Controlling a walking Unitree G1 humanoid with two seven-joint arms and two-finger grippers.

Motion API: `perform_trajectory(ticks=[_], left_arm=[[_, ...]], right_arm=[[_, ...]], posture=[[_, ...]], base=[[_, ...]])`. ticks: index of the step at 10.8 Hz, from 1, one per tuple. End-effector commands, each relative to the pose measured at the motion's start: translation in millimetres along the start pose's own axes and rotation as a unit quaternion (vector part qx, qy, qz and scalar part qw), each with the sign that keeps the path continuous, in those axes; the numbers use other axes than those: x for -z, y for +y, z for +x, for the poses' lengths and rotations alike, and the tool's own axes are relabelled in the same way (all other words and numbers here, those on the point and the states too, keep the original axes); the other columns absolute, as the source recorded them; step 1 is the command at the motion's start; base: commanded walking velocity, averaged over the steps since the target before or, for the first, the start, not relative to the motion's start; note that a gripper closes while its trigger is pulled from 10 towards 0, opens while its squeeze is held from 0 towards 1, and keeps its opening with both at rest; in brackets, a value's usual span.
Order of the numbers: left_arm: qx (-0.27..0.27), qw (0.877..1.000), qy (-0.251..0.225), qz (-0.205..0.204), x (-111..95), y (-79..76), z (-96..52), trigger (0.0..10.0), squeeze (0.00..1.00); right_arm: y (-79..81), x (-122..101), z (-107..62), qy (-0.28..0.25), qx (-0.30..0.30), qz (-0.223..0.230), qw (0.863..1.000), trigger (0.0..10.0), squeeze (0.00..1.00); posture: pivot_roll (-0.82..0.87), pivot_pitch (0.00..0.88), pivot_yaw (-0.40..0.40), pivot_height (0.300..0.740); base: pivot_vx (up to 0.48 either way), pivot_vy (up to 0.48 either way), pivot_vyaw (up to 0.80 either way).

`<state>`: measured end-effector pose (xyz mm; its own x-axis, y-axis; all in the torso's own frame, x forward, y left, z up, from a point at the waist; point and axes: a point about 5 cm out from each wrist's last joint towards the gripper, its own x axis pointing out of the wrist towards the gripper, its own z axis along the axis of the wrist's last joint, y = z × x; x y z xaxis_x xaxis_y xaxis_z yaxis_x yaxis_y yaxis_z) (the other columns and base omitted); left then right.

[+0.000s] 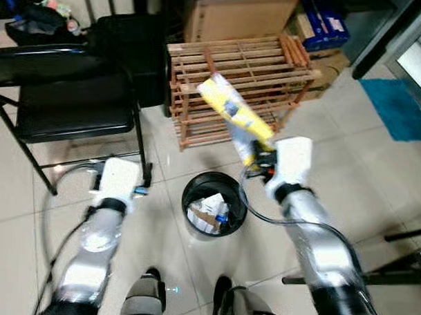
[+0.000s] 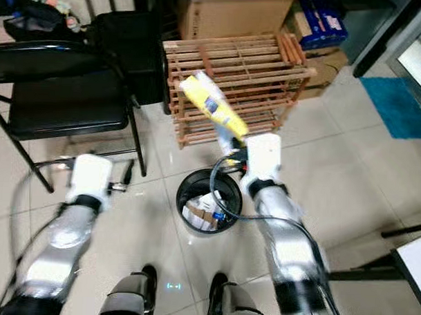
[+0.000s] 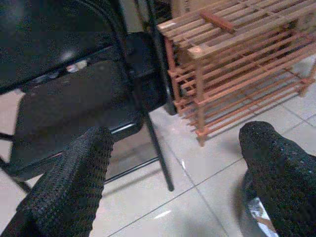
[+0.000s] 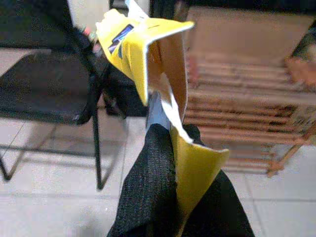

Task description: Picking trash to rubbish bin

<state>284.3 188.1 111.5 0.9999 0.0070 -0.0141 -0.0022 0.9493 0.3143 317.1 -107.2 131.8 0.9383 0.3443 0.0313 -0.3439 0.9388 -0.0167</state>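
The right gripper (image 1: 258,153) has its fingers clenched on a yellow wrapper (image 1: 233,111), just above the black bin (image 1: 213,203), while the left gripper (image 3: 177,173) fingers are released.

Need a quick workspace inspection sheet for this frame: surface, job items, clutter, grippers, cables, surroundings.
Surface: pale tiled floor, glossy, no spills seen.
Job's things: yellow packet held up above and behind the black rubbish bin; bin already holds paper and wrapper scraps.
Clutter: nothing seen loose on the floor near the bin.
Grippers: right gripper shut on the yellow packet; left gripper open, empty, low by the chair.
Cables: black cable loops off the right forearm, near the bin rim.
Surroundings: black folding chair, wooden slatted rack, cardboard box, blue mat.
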Motion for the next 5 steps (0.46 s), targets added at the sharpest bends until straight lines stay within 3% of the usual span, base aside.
perform_trajectory(ticks=[1,5], left_arm=[[0.005,1.000,0.016,0.004,0.9,2.4,-9.4,10.0,0.00],[0.009,0.998,0.054,0.013,-0.1,11.9,-33.9,10.0,0.00]], right_arm=[[1.6,14.9,0.4,0.017,-0.011,0.007,1.000,10.0,0.00],[11.9,66.7,-0.5,0.092,-0.023,0.024,0.995,10.0,0.00]], posture=[[0.42,0.319,-0.117,0.740],[0.47,0.366,-0.104,0.740]], base=[[0.000,0.000,0.00],[0.000,0.000,0.00]])
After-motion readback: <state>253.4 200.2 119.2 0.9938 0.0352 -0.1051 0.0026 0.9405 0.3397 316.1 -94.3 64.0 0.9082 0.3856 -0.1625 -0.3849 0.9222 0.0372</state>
